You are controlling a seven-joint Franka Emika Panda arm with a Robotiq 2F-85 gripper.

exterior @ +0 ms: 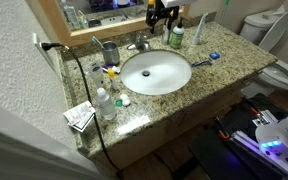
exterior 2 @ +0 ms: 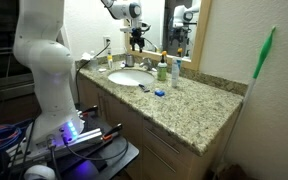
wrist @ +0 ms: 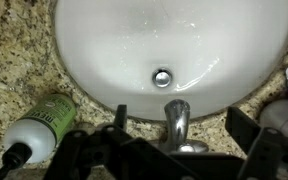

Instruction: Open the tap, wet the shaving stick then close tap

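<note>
Warm, even room light filled both exterior views, which were grainy. In the wrist view, glare washed out the sink (wrist: 114, 40) beyond the fingers (wrist: 249, 135), themselves dark, blurred silhouettes.

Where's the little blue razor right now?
In an exterior view, the shaving stick lies on the granite counter just beyond the picture-right edge of the white sink, below the green-and-white bottle.

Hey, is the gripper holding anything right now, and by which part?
Nothing is held. The gripper hangs above the tap with its jaws open and empty; the shaving stick lies on the counter.
</note>
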